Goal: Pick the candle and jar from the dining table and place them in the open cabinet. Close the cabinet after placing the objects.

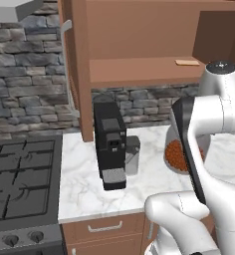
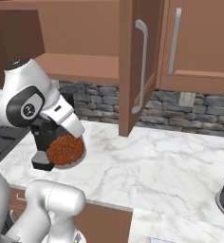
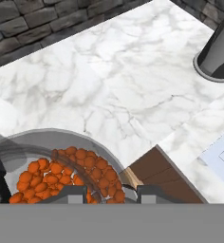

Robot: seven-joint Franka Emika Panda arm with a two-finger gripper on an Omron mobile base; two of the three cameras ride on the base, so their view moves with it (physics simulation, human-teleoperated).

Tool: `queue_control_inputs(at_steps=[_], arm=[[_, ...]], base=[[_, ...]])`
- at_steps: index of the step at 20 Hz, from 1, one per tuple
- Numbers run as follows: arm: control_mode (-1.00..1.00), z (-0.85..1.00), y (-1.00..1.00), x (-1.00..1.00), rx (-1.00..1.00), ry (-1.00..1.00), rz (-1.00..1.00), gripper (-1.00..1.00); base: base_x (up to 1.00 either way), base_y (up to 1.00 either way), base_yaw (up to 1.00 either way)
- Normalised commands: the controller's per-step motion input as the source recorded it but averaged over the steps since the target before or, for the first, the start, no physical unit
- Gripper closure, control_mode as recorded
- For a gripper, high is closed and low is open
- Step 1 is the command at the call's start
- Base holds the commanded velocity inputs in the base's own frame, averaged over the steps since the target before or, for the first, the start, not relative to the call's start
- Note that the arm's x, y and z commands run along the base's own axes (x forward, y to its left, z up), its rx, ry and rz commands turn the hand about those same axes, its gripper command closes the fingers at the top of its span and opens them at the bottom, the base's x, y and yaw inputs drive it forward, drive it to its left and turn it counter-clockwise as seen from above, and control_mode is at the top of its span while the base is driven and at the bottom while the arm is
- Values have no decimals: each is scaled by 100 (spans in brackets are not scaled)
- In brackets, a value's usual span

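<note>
Marble counter (image 3: 133,71) lies below the gripper (image 3: 107,192), whose fingers are clamped on the jar (image 3: 61,166) of reddish granules. Cabinet (image 1: 139,45) stands open above it, coffee machine (image 1: 109,144) beside. No readable writing shows.

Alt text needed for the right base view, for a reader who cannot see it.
The white robot arm's claw holds a round clear glass jar of reddish-brown granules above a white marble counter, in front of a black coffee machine. Above, a brown wooden wall cabinet stands open, its door swung outward.
</note>
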Motion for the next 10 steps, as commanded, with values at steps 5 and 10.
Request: queue_control_inputs(at_steps=[5,10], arm=[[100,0,0,0,0,0,0,100],[-100,0,0,26,0,11,0,100]], base=[[28,0,0],[0,0,0]])
